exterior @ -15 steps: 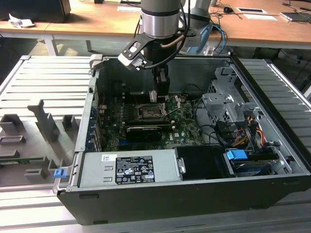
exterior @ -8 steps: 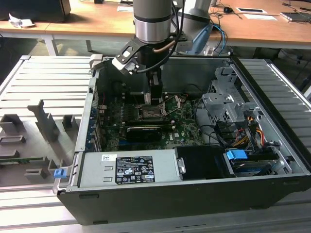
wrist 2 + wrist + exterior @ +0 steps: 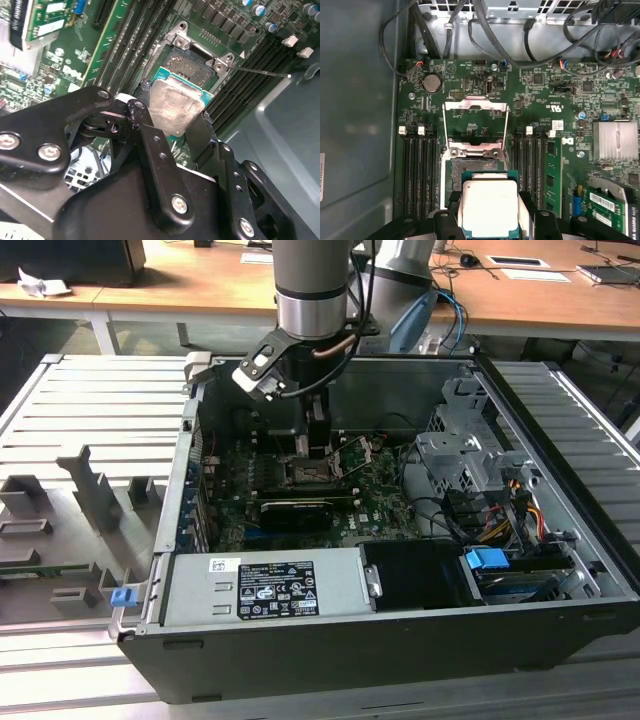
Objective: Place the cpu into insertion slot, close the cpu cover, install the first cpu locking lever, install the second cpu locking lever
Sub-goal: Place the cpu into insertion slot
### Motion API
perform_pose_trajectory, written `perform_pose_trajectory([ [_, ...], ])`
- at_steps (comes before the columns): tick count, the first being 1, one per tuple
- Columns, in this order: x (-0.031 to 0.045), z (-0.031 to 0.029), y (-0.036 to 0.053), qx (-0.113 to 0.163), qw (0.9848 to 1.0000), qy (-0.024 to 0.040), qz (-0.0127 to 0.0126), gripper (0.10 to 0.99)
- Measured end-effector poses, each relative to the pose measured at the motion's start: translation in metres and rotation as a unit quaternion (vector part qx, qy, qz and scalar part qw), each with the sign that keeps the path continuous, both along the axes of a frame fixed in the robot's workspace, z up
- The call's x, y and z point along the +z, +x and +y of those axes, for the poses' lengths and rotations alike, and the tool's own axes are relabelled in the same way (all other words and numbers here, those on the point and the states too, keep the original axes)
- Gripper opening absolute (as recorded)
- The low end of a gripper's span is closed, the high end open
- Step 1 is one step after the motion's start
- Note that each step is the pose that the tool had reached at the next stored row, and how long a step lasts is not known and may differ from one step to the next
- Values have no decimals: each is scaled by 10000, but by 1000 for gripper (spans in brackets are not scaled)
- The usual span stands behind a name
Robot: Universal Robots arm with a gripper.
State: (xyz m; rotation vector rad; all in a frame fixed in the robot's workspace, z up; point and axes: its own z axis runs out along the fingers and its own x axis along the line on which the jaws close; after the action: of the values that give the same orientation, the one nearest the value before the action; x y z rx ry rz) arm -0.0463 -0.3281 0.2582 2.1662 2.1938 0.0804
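The cpu (image 3: 490, 207), a pale silver square chip on a green backing, sits between my gripper's (image 3: 490, 220) black fingers (image 3: 527, 212), which are shut on its two sides. In the second wrist view the cpu (image 3: 172, 107) hovers at the edge of the insertion slot (image 3: 192, 67), partly overlapping it. The insertion slot (image 3: 470, 167) lies bare, showing its dark contact field. Beyond it the cpu cover (image 3: 476, 103) stands swung open, a thin wire lever along each side. In the exterior view my gripper (image 3: 318, 447) hangs just above the insertion slot (image 3: 312, 473) inside the case.
Black memory slots (image 3: 417, 170) flank the socket on both sides. A finned heatsink (image 3: 615, 140) and a green card (image 3: 607, 200) sit to one side. Cables (image 3: 485, 30) hang near the case wall. A drive cage (image 3: 470, 455) and power supply (image 3: 265, 585) crowd the case.
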Motion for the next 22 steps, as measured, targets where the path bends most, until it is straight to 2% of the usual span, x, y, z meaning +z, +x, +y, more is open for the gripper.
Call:
perform_pose_trajectory([
  [8,-200,7,-20,1,10000,0,0,529],
  [16,-338,36,-20,0,10000,0,0,529],
  [18,-384,65,-20,-1,10000,0,0,529],
  [22,-424,78,-28,-87,10000,0,0,529],
])
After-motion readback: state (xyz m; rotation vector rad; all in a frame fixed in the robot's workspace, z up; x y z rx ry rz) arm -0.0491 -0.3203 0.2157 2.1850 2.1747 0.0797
